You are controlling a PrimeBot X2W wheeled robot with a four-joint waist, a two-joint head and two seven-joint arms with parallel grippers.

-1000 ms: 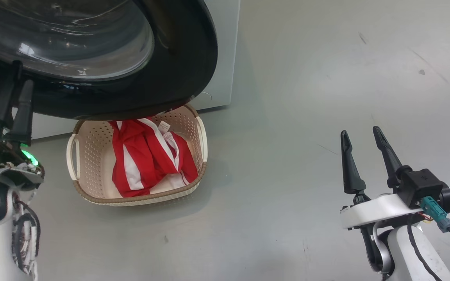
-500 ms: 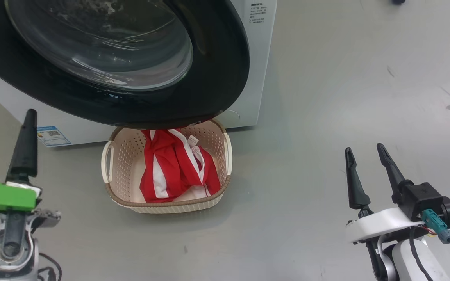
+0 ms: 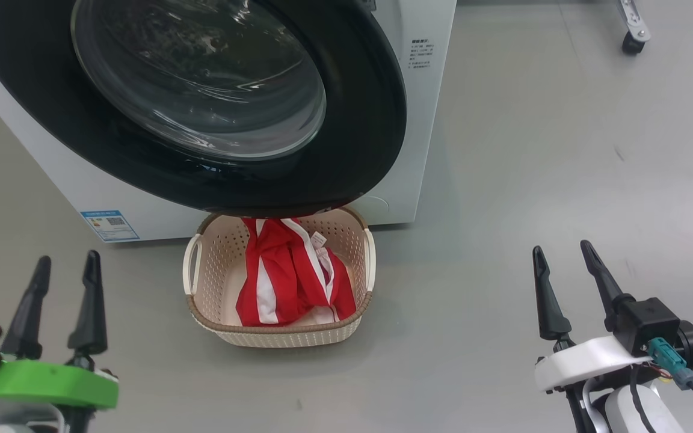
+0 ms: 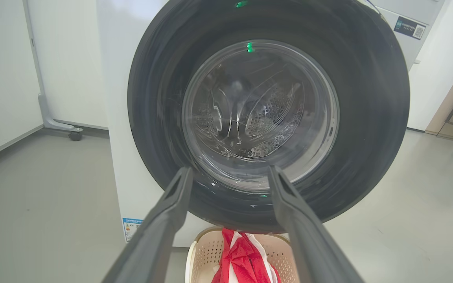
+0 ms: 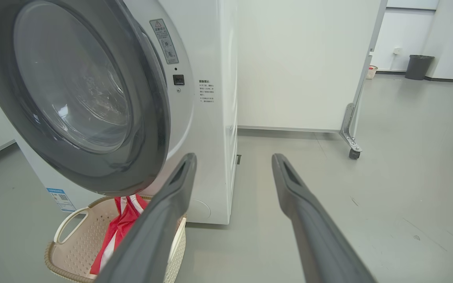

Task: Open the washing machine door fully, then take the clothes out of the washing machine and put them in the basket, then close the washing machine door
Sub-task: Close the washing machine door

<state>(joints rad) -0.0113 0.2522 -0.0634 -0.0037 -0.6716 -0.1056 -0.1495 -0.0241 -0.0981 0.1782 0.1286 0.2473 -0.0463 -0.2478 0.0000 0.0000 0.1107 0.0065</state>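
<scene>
The washing machine door [image 3: 202, 84] is standing partly open at the front of the white washing machine [image 3: 428, 120]. At the machine's foot, the cream basket [image 3: 286, 338] is holding the red-and-white clothes [image 3: 286, 279]. The left claw [image 3: 67, 258] and right claw [image 3: 562, 246] are hanging released and empty, well before the machine — one on each side.

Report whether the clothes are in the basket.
In: the red-and-white clothes lie heaped inside the basket, below the washing machine door.
</scene>
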